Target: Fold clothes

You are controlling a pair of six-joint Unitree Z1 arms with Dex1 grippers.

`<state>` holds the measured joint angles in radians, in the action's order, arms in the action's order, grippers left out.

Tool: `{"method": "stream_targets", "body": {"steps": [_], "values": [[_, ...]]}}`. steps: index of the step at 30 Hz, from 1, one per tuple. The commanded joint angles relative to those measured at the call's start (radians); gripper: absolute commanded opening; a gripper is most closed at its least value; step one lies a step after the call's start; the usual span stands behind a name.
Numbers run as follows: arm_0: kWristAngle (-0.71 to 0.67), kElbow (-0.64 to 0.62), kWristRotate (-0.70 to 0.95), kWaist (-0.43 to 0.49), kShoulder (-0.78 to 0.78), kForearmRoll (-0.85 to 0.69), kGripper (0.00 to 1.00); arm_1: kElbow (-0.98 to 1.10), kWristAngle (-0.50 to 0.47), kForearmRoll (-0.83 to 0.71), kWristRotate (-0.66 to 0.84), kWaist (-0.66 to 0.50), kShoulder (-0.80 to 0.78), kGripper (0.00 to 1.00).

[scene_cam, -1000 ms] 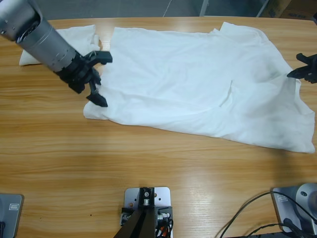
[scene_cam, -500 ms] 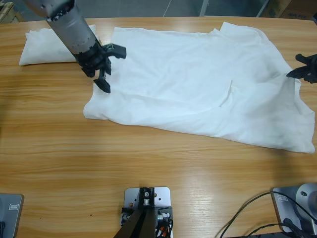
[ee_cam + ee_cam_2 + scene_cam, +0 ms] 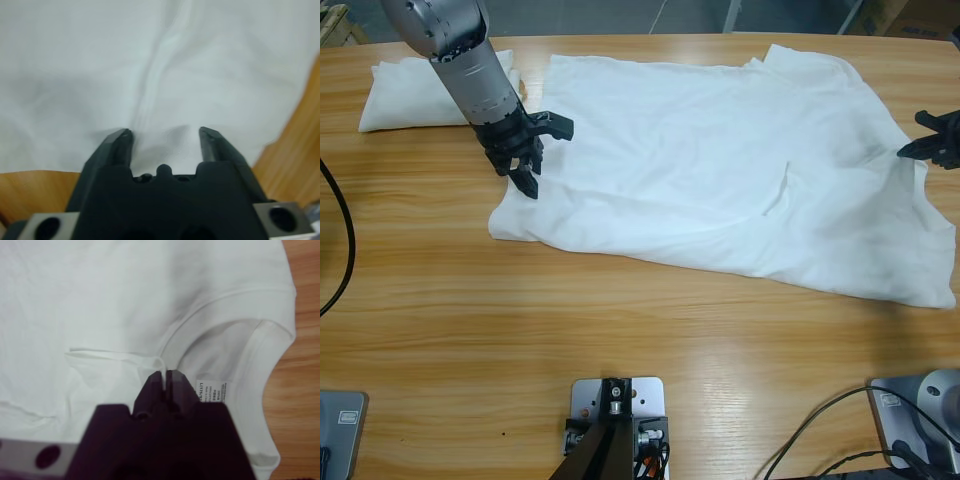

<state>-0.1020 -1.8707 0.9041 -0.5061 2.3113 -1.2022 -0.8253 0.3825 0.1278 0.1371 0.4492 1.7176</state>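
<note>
1. Compared with half a second ago, the left gripper is sitting slightly lower along the shirt's 9 o'clock edge, and a black cable is now curving in at the table's 9 o'clock side.
2. The white T-shirt is lying spread and rumpled across the table from the centre out toward 3 o'clock, reaching the far edge at 12 o'clock.
3. In the left wrist view the left gripper is closing its jaws on a fold of the T-shirt.
4. The right gripper is sitting at the shirt's 3 o'clock edge. In its wrist view the right gripper is pressing its jaws together on a thin fold of the T-shirt beside the collar and a printed label.
5. A folded white garment is lying at 10 o'clock, partly behind the left arm.
6. The wooden table is showing bare at 6 o'clock.
7. Beyond its 12 o'clock edge, grey floor is showing, with a cardboard box at 1 o'clock.
</note>
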Motion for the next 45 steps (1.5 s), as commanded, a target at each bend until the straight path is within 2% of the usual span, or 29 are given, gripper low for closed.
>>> {"method": "stream_targets", "body": {"steps": [1, 8, 9, 10, 11, 12, 14, 17, 19, 20, 23, 24, 31, 32, 34, 37, 38, 39, 45], "values": [[-0.057, -0.054, 0.085, 0.014, 0.065, -0.102, 0.0, 0.031, -0.005, -0.01, -0.013, 0.016, 0.036, 0.0], [-0.024, -0.058, 0.067, 0.014, 0.09, -0.097, 0.0, 0.035, -0.008, -0.01, -0.013, 0.016, 0.028, 0.0], [-0.005, -0.059, 0.053, 0.014, 0.091, -0.091, 0.119, 0.035, -0.009, -0.01, -0.013, 0.016, 0.027, 0.0], [0.014, -0.062, 0.041, 0.014, 0.089, -0.088, 0.48, 0.035, -0.008, -0.01, -0.013, 0.016, 0.027, 0.0], [0.017, -0.069, 0.037, 0.017, 0.086, -0.088, 0.732, 0.035, -0.008, -0.01, -0.013, 0.016, 0.028, 0.0], [0.016, -0.077, 0.035, 0.022, 0.08, -0.088, 0.861, 0.035, -0.008, -0.01, -0.013, 0.016, 0.028, 0.0], [0.016, -0.09, 0.038, 0.026, 0.065, -0.088, 0.937, 0.035, -0.008, -0.01, -0.013, 0.016, 0.029, 0.0], [0.016, -0.096, 0.036, 0.031, 0.067, -0.087, 0.954, 0.036, -0.008, -0.011, -0.014, 0.016, 0.034, 0.0], [0.015, -0.094, 0.032, 0.031, 0.08, -0.086, 0.94, 0.037, -0.01, -0.011, -0.015, 0.016, 0.037, 0.0], [0.014, -0.092, 0.031, 0.031, 0.088, -0.086, 0.881, 0.037, -0.01, -0.011, -0.016, 0.016, 0.039, 0.0], [0.015, -0.08, 0.03, 0.031, 0.109, -0.086, 0.616, 0.037, -0.01, -0.013, -0.016, 0.016, 0.04, 0.0], [0.015, -0.078, 0.032, 0.031, 0.114, -0.086, 0.571, 0.037, -0.01, -0.013, -0.016, 0.016, 0.04, 0.0], [0.017, -0.081, 0.029, 0.03, 0.132, -0.086, 0.559, 0.038, -0.01, -0.017, -0.016, 0.016, 0.043, 0.0], [0.016, -0.078, 0.03, 0.029, 0.132, -0.088, 0.506, 0.039, -0.009, -0.017, -0.016, 0.016, 0.042, 0.0], [0.014, -0.077, 0.042, 0.029, 0.132, -0.094, 0.277, 0.04, -0.008, -0.017, -0.016, 0.016, 0.042, 0.0], [0.008, -0.08, 0.078, 0.027, 0.132, -0.119, 0.211, 0.04, -0.008, -0.018, -0.016, 0.016, 0.043, 0.0], [0.004, -0.08, 0.087, 0.027, 0.131, -0.125, 0.06, 0.04, -0.008, -0.019, -0.016, 0.016, 0.043, 0.0], [-0.001, -0.08, 0.092, 0.028, 0.131, -0.128, 0.0, 0.04, -0.008, -0.019, -0.016, 0.016, 0.043, 0.0], [-0.022, -0.08, 0.101, 0.029, 0.137, -0.137, 0.0, 0.043, -0.008, -0.019, -0.016, 0.016, 0.037, 0.0]]}}
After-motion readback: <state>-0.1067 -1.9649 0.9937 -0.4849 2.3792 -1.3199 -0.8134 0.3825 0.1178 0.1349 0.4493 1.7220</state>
